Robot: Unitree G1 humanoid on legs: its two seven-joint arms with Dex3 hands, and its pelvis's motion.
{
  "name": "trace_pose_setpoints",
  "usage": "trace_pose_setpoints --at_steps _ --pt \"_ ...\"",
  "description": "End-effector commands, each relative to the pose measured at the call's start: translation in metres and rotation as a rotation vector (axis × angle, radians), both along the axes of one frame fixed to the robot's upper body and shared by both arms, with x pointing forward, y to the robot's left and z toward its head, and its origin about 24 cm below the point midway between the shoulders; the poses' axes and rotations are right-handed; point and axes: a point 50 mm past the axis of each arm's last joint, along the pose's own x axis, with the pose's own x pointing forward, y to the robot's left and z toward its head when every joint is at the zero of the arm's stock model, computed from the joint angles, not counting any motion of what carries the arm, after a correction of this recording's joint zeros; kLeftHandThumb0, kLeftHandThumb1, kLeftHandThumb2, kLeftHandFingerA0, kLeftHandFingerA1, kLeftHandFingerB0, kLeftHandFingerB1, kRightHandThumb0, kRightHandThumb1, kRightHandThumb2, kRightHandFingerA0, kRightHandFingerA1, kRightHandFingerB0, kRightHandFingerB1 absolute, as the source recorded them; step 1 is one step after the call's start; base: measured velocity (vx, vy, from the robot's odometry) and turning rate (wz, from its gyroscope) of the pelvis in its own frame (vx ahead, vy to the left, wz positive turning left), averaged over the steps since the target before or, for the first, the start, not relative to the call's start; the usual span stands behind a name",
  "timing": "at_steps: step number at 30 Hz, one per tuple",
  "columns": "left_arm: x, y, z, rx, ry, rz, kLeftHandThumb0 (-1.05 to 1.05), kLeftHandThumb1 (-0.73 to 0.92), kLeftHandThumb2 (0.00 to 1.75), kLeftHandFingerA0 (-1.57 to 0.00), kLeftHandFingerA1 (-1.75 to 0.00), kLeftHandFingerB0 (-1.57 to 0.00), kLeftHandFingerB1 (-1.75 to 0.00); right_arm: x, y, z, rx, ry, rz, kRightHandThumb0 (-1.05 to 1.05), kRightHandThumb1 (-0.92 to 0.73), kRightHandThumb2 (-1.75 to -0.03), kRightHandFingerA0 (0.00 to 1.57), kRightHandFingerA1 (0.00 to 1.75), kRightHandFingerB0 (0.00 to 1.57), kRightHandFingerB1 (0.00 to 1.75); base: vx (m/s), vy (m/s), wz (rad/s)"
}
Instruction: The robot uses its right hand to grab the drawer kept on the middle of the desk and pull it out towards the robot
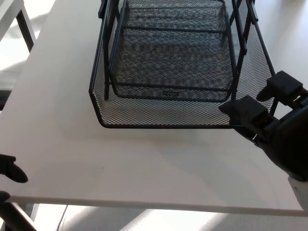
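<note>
A black wire-mesh drawer point(163, 113) sticks out from a black mesh desk rack point(171, 43) at the middle of the white desk point(62, 120). Its front rim lies well forward of the rack's fixed lower tray. My right hand point(272, 130) grips the drawer's front right corner, with the thumb inside the rim and the fingers outside. Only the fingertips of my left hand point(10, 174) show at the desk's near left edge, away from the drawer.
The desk's near edge runs along the bottom of the view, with bright floor beyond it. A second table's dark leg point(21, 24) stands at the upper left. Bare desktop lies between the drawer front and the near edge.
</note>
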Motion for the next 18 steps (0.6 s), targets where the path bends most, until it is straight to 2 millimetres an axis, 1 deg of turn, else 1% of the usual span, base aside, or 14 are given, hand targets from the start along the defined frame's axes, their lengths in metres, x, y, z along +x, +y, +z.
trace_pose_setpoints --at_steps 1,2,3,4,5,6,7,8,9,10,11,16,17,18 --pt "-0.0012 0.0019 0.0021 0.023 0.0 -0.015 -0.29 0.56 0.57 -0.79 -0.88 -0.81 -0.6 0.0007 -0.0065 -0.0021 -0.042 0.002 -0.042 -0.51 -0.4 -0.82 1.03 1.23 0.85 0.74 0.0 0.0 0.0" --pt "-0.0011 0.002 0.0019 0.023 0.003 -0.012 -0.28 0.56 0.57 -0.79 -0.88 -0.81 -0.58 0.0007 -0.0063 -0.0021 -0.042 0.004 -0.042 -0.42 -0.53 -0.58 0.96 1.35 0.9 0.63 0.0 0.0 0.0" --pt "-0.001 0.0023 0.0018 0.022 0.008 -0.007 -0.28 0.56 0.57 -0.79 -0.88 -0.81 -0.58 0.0007 -0.006 -0.0021 -0.042 0.007 -0.043 -0.42 -0.53 -0.58 0.96 1.35 0.9 0.63 0.0 0.0 0.0" --pt "-0.0011 0.0024 0.0016 0.023 0.013 0.001 -0.29 0.57 0.57 -0.78 -0.87 -0.8 -0.57 0.0011 -0.0056 -0.0025 -0.046 0.018 -0.047 -0.4 -0.57 -0.58 0.94 1.33 0.88 0.6 0.0 0.0 0.0" --pt "-0.0012 0.0024 0.0014 0.017 0.003 -0.004 -0.28 0.56 0.57 -0.81 -0.87 -0.82 -0.57 0.0018 -0.0042 -0.0036 -0.037 0.125 -0.084 -0.49 -0.66 -0.61 0.7 0.79 0.5 0.39 0.0 0.0 0.0" --pt "-0.0012 0.0024 0.0014 0.017 0.003 -0.004 -0.28 0.56 0.57 -0.81 -0.87 -0.82 -0.57 0.0017 -0.0041 -0.0035 -0.037 0.126 -0.084 -0.49 -0.66 -0.61 0.7 0.79 0.5 0.39 0.0 0.0 0.0" --pt "-0.0011 0.0028 0.0011 0.021 0.005 -0.005 -0.29 0.57 0.57 -0.8 -0.87 -0.81 -0.57 0.0021 -0.0027 -0.0032 -0.034 0.166 -0.108 -0.59 -0.62 -0.58 0.44 0.5 0.18 0.33 0.0 0.0 0.0" --pt "-0.0011 0.0025 0.0017 0.036 0.01 -0.009 -0.29 0.58 0.57 -0.77 -0.87 -0.8 -0.58 0.0029 -0.0011 -0.0028 -0.065 0.234 -0.182 -0.89 -0.51 -0.82 0.09 0.23 0.0 0.04 0.0 0.0 0.0" --pt "-0.0011 0.0025 0.0017 0.036 0.01 -0.009 -0.29 0.58 0.57 -0.77 -0.87 -0.8 -0.58 0.0028 -0.001 -0.0027 -0.066 0.235 -0.183 -0.89 -0.51 -0.82 0.09 0.23 0.0 0.04 0.0 0.0 0.0" --pt "-0.0014 0.0021 0.0019 0.02 0.008 -0.009 -0.28 0.57 0.57 -0.78 -0.85 -0.81 -0.57 0.0039 -0.001 -0.001 -0.079 0.255 -0.204 -0.9 -0.52 -0.85 0.0 0.07 0.02 0.08 0.0 0.0 0.0" --pt "-0.0013 0.0023 0.0015 0.017 0.004 -0.011 -0.28 0.56 0.57 -0.79 -0.85 -0.81 -0.57 0.005 -0.0019 0.0001 -0.095 0.266 -0.223 -0.93 -0.54 -0.87 0.0 0.09 0.0 0.1 0.0 0.0 0.0" --pt "-0.0034 0.0019 -0.001 0.021 0.003 -0.019 -0.28 0.56 0.57 -0.79 -0.87 -0.81 -0.58 0.0044 -0.0026 0.0017 -0.102 0.273 -0.234 -0.94 -0.54 -0.88 0.0 0.07 0.0 0.11 0.0 0.0 0.0" --pt "-0.0033 0.0022 -0.0019 0.013 0.013 -0.006 -0.28 0.56 0.57 -0.79 -0.84 -0.81 -0.58 0.0054 -0.0036 0.0033 -0.106 0.281 -0.236 -0.87 -0.42 -0.73 0.0 0.0 0.0 0.1 0.0 0.0 0.0" --pt "-0.0033 0.0022 -0.002 0.012 0.014 -0.005 -0.28 0.56 0.57 -0.79 -0.84 -0.81 -0.58 0.0054 -0.0036 0.0037 -0.107 0.283 -0.237 -0.87 -0.42 -0.73 0.0 0.0 0.0 0.1 0.0 0.0 0.0"
